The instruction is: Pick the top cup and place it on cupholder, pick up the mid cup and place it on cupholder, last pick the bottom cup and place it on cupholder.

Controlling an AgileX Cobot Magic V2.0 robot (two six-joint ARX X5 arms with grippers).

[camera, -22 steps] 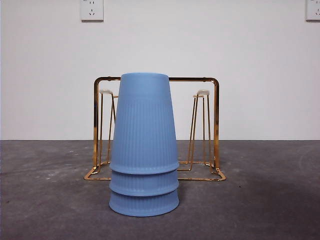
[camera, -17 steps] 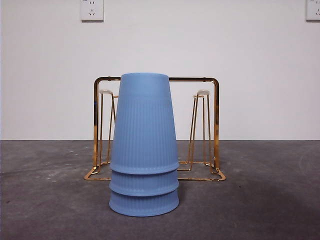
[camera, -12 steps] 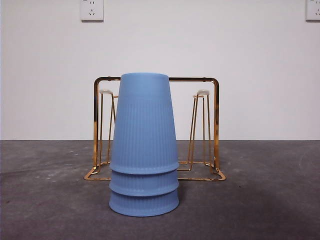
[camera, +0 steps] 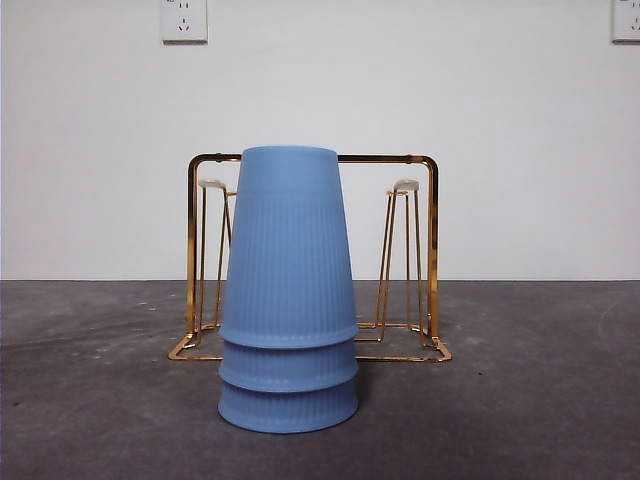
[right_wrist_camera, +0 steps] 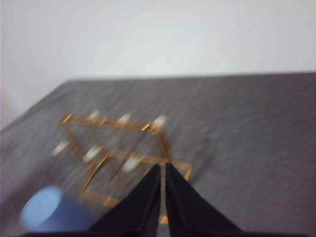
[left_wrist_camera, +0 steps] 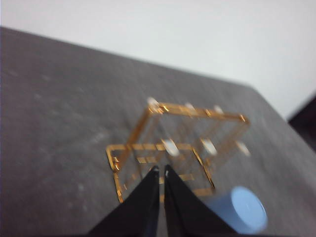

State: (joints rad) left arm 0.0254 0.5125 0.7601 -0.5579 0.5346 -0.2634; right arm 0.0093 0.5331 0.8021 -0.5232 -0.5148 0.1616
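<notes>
In the front view we see neither arm at all; only the things on the dark grey table (camera: 90, 420) show. At the far left a white wall socket (camera: 184, 20) sits high on the wall. Moving right, the gold wire cupholder (camera: 433, 240) begins with its left upright and a white-tipped prong (camera: 211, 184) just inside it. In the middle, three blue ribbed cups stand nested upside down in front of the rack, hiding its centre: the top cup (camera: 288, 250) covers most of the stack, the rim band of the mid cup (camera: 288, 368) shows below it, and the bottom cup (camera: 288, 408) rests on the table. Further right a second white-tipped prong stands inside the rack's right upright, and another socket shows at the top right corner.

The wrist views give us what the front view cannot: the rack from above, with more white prong tips than the two seen from the front, though both pictures are blurred. In the left wrist view the left gripper (left_wrist_camera: 159, 170) hovers over the table with its two black jaws nearly touching, only a thin slit between them, nothing held; the cupholder (left_wrist_camera: 148, 148) lies beyond the tips and the top cup's flat base (left_wrist_camera: 247, 210) shows beside one jaw. In the right wrist view the right gripper (right_wrist_camera: 161, 168) likewise has its jaws closed to a narrow slit and grips nothing, with the cupholder (right_wrist_camera: 177, 168) ahead and the blue stack (right_wrist_camera: 42, 215) off to the other side.
</notes>
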